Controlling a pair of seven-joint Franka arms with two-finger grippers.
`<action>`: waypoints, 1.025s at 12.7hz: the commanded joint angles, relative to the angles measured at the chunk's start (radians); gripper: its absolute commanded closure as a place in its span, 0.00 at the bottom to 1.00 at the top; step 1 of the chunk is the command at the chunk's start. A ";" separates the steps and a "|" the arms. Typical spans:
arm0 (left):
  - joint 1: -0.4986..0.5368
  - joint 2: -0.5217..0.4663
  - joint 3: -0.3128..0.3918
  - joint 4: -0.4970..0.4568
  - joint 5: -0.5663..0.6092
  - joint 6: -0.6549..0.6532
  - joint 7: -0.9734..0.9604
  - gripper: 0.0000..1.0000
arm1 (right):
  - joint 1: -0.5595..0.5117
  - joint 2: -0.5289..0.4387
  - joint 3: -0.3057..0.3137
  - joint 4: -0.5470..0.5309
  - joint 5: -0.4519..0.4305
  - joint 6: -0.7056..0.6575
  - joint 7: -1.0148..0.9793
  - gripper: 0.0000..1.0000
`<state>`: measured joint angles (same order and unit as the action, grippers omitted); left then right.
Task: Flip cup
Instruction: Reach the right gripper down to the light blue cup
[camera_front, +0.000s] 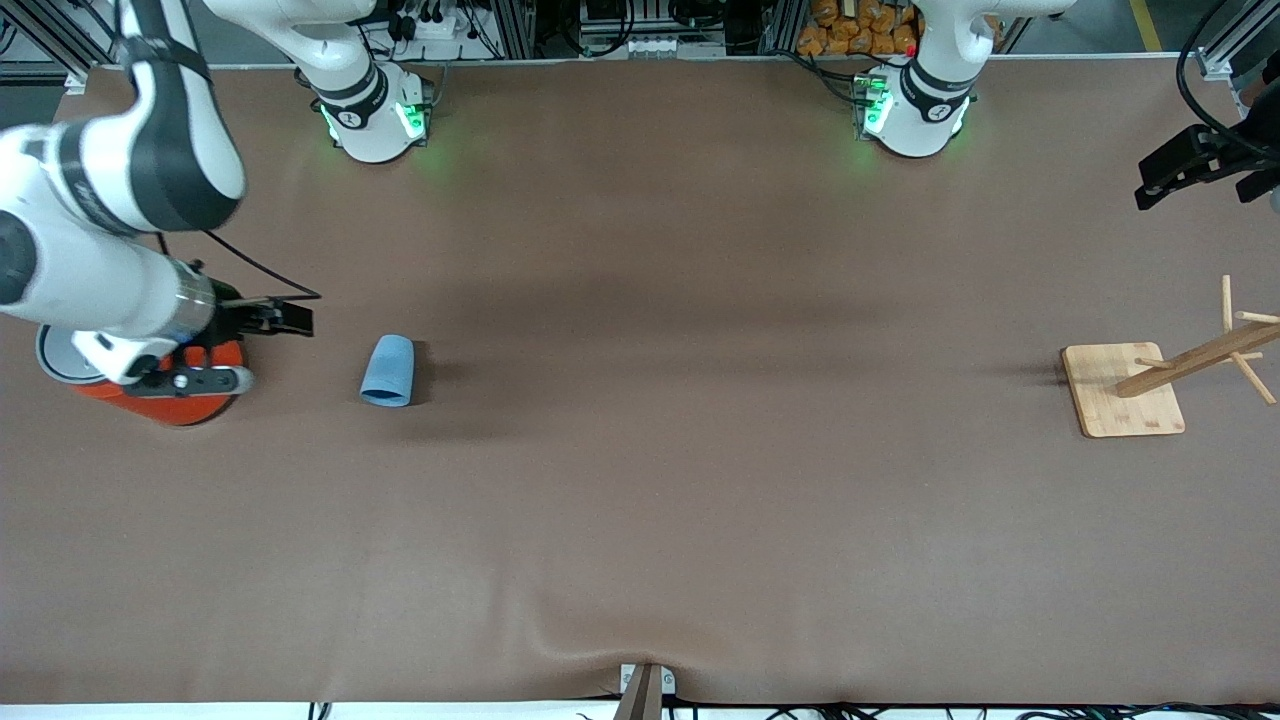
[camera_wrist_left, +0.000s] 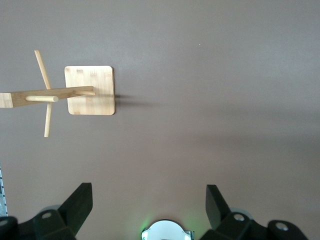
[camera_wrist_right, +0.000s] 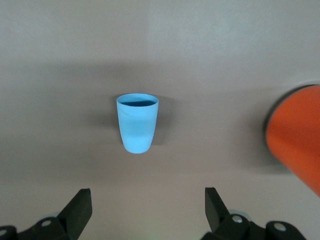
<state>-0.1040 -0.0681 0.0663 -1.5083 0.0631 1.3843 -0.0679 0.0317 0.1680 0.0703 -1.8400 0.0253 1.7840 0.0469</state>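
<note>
The light-blue cup (camera_front: 388, 370) lies on its side on the brown table, its wider mouth end turned toward the front camera. It also shows in the right wrist view (camera_wrist_right: 137, 123), with its dark-blue inside visible at the rim. My right gripper (camera_front: 283, 318) is open and empty, above the table beside the cup, toward the right arm's end; in its own view (camera_wrist_right: 147, 200) the cup lies ahead of the spread fingers, apart from them. My left gripper (camera_front: 1200, 165) is open and empty (camera_wrist_left: 149, 197), raised at the left arm's end of the table, waiting.
A big orange can (camera_front: 170, 400) stands under the right arm's wrist, beside the cup; it shows at the edge of the right wrist view (camera_wrist_right: 299, 145). A wooden peg rack on a square base (camera_front: 1125, 390) stands at the left arm's end, also in the left wrist view (camera_wrist_left: 90, 90).
</note>
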 joint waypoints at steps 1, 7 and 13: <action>0.009 -0.001 0.000 0.019 0.015 -0.017 -0.001 0.00 | 0.014 -0.035 0.003 -0.174 0.021 0.170 0.011 0.00; 0.041 -0.002 0.000 0.025 0.015 -0.014 -0.003 0.00 | 0.066 0.016 0.003 -0.404 0.021 0.540 0.011 0.00; 0.043 -0.007 0.000 0.025 0.017 -0.014 -0.003 0.00 | 0.073 0.142 0.003 -0.433 0.021 0.745 0.011 0.00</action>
<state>-0.0648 -0.0694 0.0696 -1.4950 0.0631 1.3843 -0.0697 0.0993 0.2703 0.0739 -2.2601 0.0339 2.4641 0.0530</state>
